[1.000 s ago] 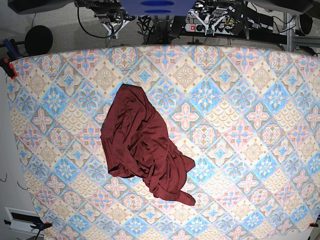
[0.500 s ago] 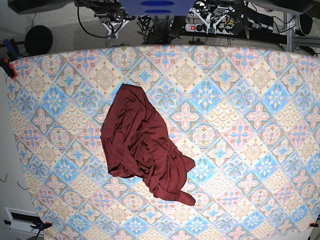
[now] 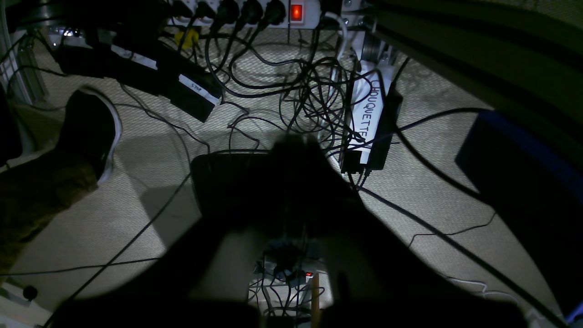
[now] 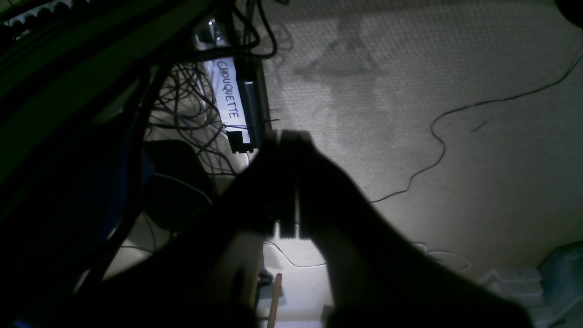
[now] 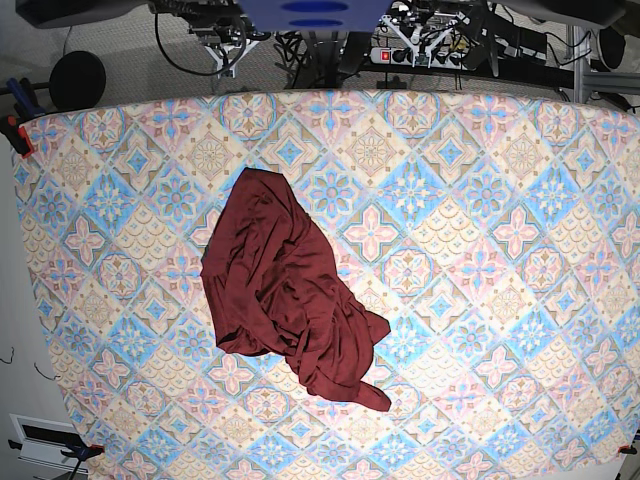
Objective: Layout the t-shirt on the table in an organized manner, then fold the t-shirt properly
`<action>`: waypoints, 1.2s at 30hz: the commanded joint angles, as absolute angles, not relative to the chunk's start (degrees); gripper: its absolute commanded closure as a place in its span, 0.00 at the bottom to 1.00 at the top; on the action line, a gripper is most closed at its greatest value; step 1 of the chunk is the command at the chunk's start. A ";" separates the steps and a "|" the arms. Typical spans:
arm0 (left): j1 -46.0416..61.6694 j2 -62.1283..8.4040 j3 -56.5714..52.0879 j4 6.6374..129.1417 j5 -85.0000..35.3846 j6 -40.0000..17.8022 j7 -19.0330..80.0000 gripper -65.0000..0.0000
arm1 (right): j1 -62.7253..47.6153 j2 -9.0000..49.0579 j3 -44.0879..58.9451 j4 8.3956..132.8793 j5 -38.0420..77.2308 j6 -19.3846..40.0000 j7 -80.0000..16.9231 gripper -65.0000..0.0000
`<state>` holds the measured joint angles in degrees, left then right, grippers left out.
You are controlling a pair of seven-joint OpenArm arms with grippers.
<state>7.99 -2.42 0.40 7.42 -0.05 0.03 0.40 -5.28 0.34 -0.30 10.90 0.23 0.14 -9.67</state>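
The dark maroon t-shirt [image 5: 285, 290] lies crumpled in a heap on the left-centre of the patterned table [image 5: 480, 250], with one strip of cloth trailing toward the front. Neither gripper is over the table; both arms hang behind its far edge, pointing at the floor. In the left wrist view my left gripper [image 3: 296, 146] is a dark silhouette with its fingers together and nothing between them. In the right wrist view my right gripper [image 4: 289, 136] is likewise shut and empty. Neither wrist view shows the t-shirt.
Behind the table the floor holds tangled cables [image 3: 309, 91], a power strip with a lit red switch [image 3: 296, 11] and a box labelled CHOUQUETTE [image 4: 227, 95]. A shoe [image 3: 91, 132] shows at the left. A red clamp [image 5: 15, 130] grips the table's left corner.
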 commanded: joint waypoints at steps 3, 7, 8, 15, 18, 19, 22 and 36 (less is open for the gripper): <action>8.57 -2.86 0.31 7.52 0.22 0.22 0.31 1.00 | -5.58 0.66 -0.40 10.95 0.04 0.13 -9.71 1.00; 10.77 -3.56 0.31 10.51 0.31 0.22 0.31 1.00 | -6.73 0.84 -0.40 11.03 0.04 0.13 -9.80 1.00; 11.82 -3.65 0.31 11.82 0.31 0.22 0.31 1.00 | -7.25 0.92 -0.40 11.38 0.04 0.13 -9.71 1.00; 18.51 -7.08 0.66 19.91 0.40 0.22 0.48 1.00 | -16.04 3.82 -0.40 22.37 0.04 0.13 -10.15 1.00; 21.93 -8.84 4.53 25.19 0.31 0.22 0.48 1.00 | -19.74 6.64 -0.40 27.38 0.04 0.13 -10.15 1.00; 23.78 -9.71 6.55 27.56 -0.22 0.22 0.48 1.00 | -21.23 7.69 -0.31 29.58 0.04 0.13 -10.15 1.00; 29.05 -12.09 9.71 36.44 -0.40 0.22 0.48 1.00 | -25.80 9.71 0.04 36.35 0.31 0.13 -10.15 1.00; 53.58 -19.30 8.84 76.79 -0.48 0.48 0.48 1.00 | -46.90 13.41 12.26 69.14 14.46 0.13 -13.41 1.00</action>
